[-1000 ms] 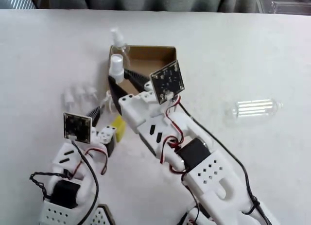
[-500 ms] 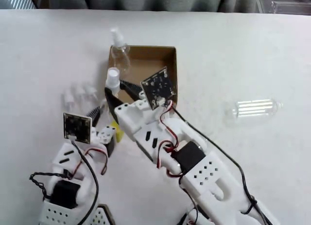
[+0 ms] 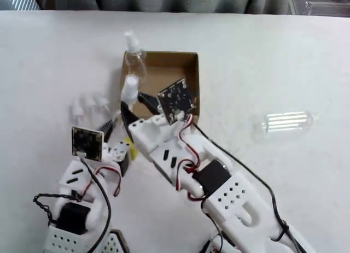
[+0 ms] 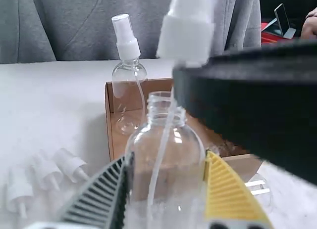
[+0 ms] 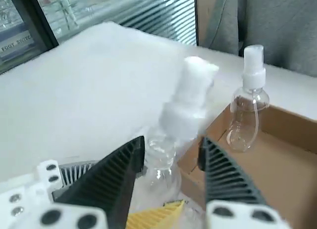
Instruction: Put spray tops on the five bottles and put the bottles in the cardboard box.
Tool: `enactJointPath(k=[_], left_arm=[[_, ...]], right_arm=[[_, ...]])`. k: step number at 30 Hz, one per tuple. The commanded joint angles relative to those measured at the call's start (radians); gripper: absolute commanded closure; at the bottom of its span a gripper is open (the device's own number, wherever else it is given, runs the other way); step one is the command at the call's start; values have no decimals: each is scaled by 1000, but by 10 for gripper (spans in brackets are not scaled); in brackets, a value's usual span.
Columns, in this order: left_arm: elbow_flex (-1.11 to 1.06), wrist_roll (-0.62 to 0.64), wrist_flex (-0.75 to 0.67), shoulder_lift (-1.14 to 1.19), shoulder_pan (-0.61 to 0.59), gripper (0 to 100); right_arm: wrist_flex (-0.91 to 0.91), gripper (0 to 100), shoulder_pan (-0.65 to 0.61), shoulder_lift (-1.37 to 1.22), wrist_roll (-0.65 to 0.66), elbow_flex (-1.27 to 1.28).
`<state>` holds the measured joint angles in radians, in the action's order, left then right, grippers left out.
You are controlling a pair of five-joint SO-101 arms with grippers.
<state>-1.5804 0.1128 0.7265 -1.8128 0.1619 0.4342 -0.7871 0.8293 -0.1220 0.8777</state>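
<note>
Two arms work side by side at a white bench, with an open cardboard box just beyond them. One finished bottle, its sprayer fitted, stands upright in the box's far corner. A bare bottle lies on its side well apart on the bench, on the right arm's side.

Just in front of the box, the left hand pinches an open bottle upright between its grey and yellow fingers. The right hand pinches a spray top above that bottle's neck. The top is tilted, and its thin dip tube is already down inside the bottle. Three spare tops lie together on the bench beside the left arm.

Seating this top looks to be the step in hand, with most of the task ahead. The tilt is the main danger. Pressed down askew, the collar could catch the rim of the neck and jam crooked. It could also lever the bottle out of the left hand's grip and topple it against the box. Lesser risks are a bent tube, or the right arm, working close over the box, knocking the finished bottle.
</note>
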Motion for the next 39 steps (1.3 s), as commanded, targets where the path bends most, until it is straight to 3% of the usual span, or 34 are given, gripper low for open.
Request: enactJointPath(k=[1,13,16,19,21,23,29,39], left_arm=[[11,-11,-25,-12,-2,979],[11,-11,-25,-12,-2,979],[9,-11,-25,-12,-2,979],[9,-11,-25,-12,-2,979],[9,-11,-25,-12,-2,979],[9,-11,-25,-12,-2,979],[9,-11,-25,-12,-2,979],[9,-11,-25,-12,-2,979]], right_arm=[[82,762,-8,2,0,-68],[312,764,59,4,-3,-339],[317,837,91,2,0,-338],[311,982,122,2,0,-318],[302,961,137,2,0,-299],[259,933,163,1,0,-272],[-5,981,243,-124,0,-229],[-217,983,209,-351,0,-230]])
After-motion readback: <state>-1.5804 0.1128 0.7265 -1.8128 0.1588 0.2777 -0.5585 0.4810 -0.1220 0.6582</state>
